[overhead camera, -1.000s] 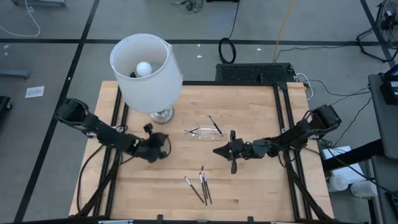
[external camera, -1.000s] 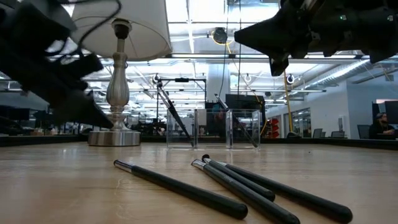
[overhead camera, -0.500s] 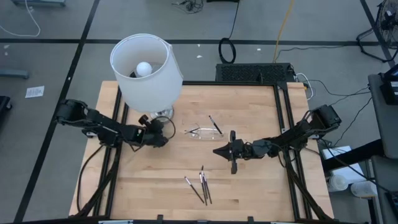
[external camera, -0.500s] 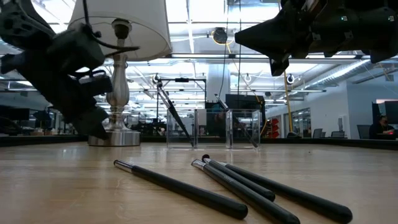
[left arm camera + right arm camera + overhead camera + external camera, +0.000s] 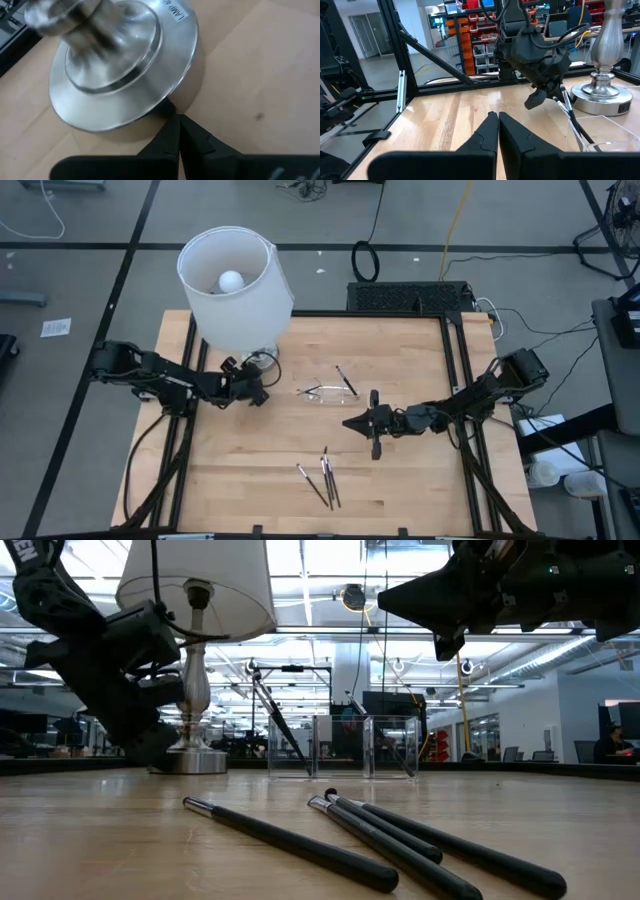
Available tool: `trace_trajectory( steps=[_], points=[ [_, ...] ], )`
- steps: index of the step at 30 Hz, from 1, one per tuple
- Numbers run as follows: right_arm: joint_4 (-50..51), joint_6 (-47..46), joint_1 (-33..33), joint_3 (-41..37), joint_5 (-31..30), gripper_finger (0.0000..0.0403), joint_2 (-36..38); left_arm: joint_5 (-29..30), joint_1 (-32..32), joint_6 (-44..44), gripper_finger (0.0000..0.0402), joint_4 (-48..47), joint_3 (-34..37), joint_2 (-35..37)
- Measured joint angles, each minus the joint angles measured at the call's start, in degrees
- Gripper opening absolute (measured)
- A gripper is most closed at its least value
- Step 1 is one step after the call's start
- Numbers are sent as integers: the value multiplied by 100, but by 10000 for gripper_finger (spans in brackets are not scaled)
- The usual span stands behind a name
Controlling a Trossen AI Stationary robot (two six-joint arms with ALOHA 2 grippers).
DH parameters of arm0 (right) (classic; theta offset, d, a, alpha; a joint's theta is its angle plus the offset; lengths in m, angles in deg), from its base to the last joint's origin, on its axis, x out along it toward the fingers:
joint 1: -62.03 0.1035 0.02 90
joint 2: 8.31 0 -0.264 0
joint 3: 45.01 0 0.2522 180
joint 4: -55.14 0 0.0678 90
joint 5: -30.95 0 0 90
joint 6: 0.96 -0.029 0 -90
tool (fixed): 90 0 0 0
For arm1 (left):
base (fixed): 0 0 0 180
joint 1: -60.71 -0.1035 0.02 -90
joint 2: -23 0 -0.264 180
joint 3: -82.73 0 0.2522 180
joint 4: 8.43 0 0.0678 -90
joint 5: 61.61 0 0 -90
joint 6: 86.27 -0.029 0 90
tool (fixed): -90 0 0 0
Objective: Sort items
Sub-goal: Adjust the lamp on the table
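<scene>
Four dark sticks with pale ends point(image 5: 322, 478) point(image 5: 340, 835) lie on the wood near the table's front edge. More sticks point(image 5: 346, 380) point(image 5: 570, 117) lean inside the small clear tray point(image 5: 326, 392) point(image 5: 340, 745) at mid-table. My left gripper point(image 5: 262, 393) point(image 5: 178, 121) is shut, with its tips at the silver base point(image 5: 120, 65) of the white-shaded lamp point(image 5: 235, 285). My right gripper point(image 5: 348, 423) point(image 5: 495, 116) is shut and holds nothing. It hangs level above the table, right of the tray and pointing left. My left gripper meets the lamp base's rim point(image 5: 167, 102) on its near side with its shut fingertips. The fingers slant down at it from the table's near-left. The lamp stands upright.
The lamp stands at the table's far left corner, and my left gripper's cable loops beside the base. Black frame rails point(image 5: 455, 380) run along the table's sides. Bare wood lies between the loose sticks and the tray.
My left gripper has swung toward the table's far edge, from the open wood up to the lamp's base, staying shut. The lamp's base has been nudged toward the far edge, and its shade has shifted that way.
</scene>
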Motion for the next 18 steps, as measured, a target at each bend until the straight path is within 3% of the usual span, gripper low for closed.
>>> trace_trajectory(
  steps=[8, 18],
  points=[
    [0, 0, 0, 0, 0, 0, 0, -232, -519, -434, 2, 844, 386, 9],
    [0, 0, 1, 0, 0, 0, 0, -465, -848, -733, 2, 1099, 416, 7]
  ],
)
